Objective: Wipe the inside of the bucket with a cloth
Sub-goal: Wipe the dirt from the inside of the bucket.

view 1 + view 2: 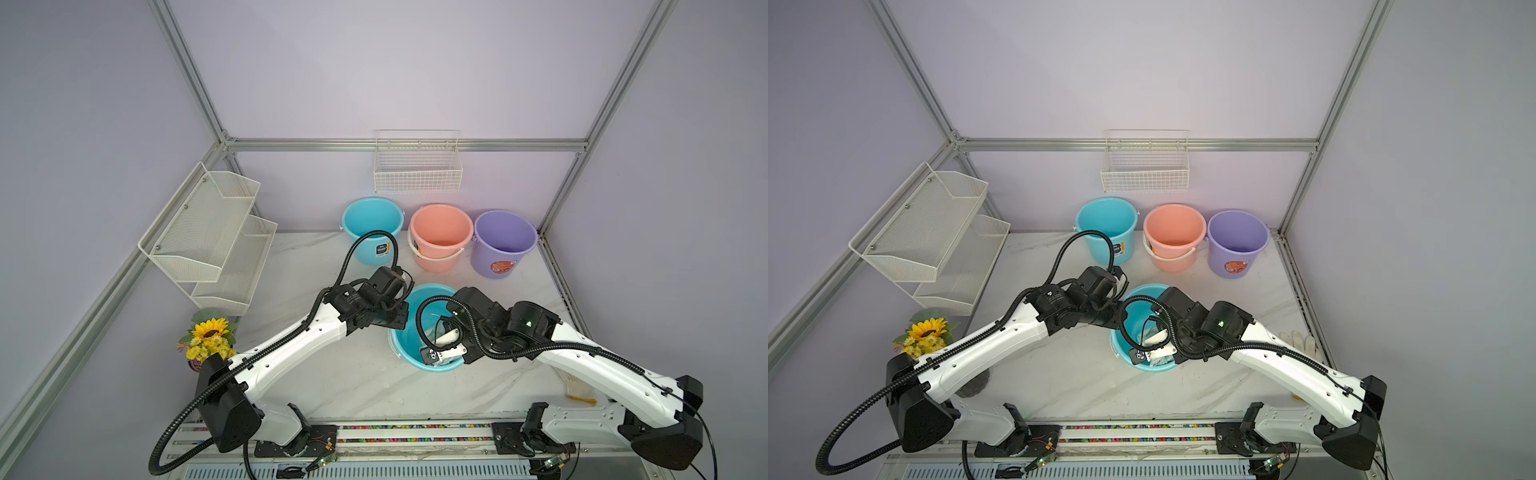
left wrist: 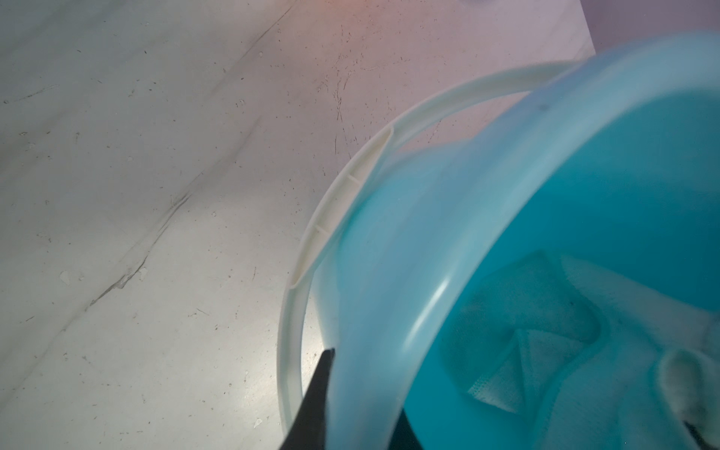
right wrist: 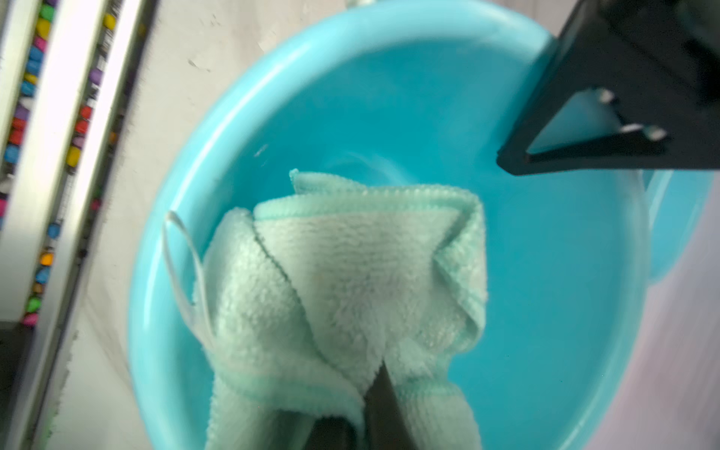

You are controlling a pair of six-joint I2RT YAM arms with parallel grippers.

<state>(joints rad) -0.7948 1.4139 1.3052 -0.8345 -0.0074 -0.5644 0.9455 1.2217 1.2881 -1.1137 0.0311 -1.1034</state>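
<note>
cloth [image 3: 350, 272]: bunched inside bucket [image 3: 389, 97], toward its 6 o'clock side in both top views | right gripper [image 3: 376, 405]: clenched on cloth, presumably to rub the wall | left gripper [image 2: 364, 393]: pinching bucket rim near 10 o'clock, likely steadying it | wrist views show both grips; top views cannot

1. I count four buckets: near blue bucket [image 1: 409, 347], far blue bucket [image 1: 372, 220], pink bucket [image 1: 440, 228], purple bucket [image 1: 505, 237].
2. One cloth [image 3: 350, 265].
3. Two racks: wire basket [image 1: 417, 174], two-tier mesh shelf [image 1: 208, 232].
4. One sunflower bouquet [image 1: 210, 336].
5. One white glove [image 1: 1302, 340].
6. Two arms, both mine: left arm [image 1: 291, 345], right arm [image 1: 594, 365].
</note>
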